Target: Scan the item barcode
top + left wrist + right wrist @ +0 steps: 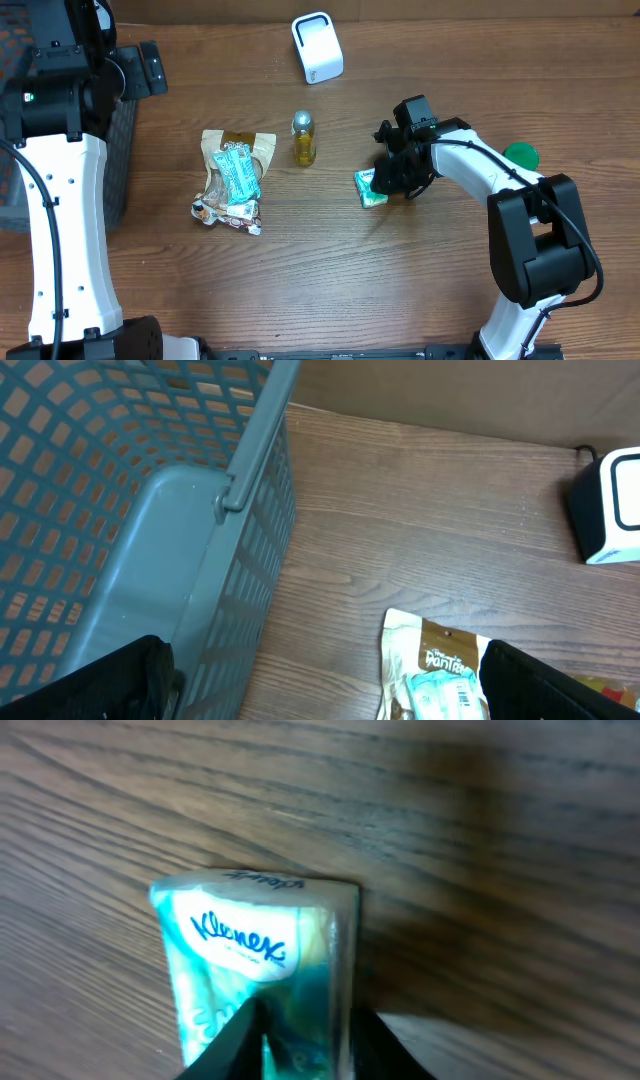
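A green and white Kleenex tissue pack [371, 188] lies on the wooden table right of centre. My right gripper [395, 178] is down on it. In the right wrist view the two black jaws press in on the near part of the pack [250, 945], one across its face and one at its right edge, so the right gripper [305, 1045] is closing on it. No barcode shows on the pack. The white scanner [317, 47] stands at the back centre. My left gripper [320, 680] hangs wide open and empty over the basket's edge.
A grey-blue mesh basket [120, 480] fills the far left. A brown snack bag [237, 170] with small packets [228, 213] below it lies left of centre. A small yellow bottle [303, 138] lies beside it. A green round thing [521, 154] sits behind the right arm.
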Tool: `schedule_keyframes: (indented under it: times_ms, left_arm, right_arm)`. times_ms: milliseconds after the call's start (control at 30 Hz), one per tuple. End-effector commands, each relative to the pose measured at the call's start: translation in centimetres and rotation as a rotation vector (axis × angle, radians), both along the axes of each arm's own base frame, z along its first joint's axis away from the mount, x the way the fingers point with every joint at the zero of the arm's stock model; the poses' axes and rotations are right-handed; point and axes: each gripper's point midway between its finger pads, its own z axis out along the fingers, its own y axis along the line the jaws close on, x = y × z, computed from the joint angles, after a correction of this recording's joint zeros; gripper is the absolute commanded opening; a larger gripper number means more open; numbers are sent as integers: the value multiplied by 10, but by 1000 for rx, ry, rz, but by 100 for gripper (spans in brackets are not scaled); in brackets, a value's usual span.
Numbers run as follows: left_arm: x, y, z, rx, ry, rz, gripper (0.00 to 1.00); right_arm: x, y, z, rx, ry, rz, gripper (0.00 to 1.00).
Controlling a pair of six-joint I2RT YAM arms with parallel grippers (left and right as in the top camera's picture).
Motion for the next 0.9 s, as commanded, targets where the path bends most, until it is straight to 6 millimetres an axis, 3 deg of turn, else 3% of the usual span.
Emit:
schedule_keyframes:
  times_ms: [0,233,567,867]
  left_arm:
    - [1,0,-1,9,6,-12,99]
    - [1,0,-1,9,6,-12,100]
    - [1,0,-1,9,6,-12,99]
    - [1,0,-1,9,6,-12,100]
  right_arm:
    - [-9,0,-8,-12,25,14,22]
    - [-7,0,-8,-10,17,14,20]
    - [-7,0,-10,-12,13,13,4]
    - [-11,5,-7,20,35,10,4]
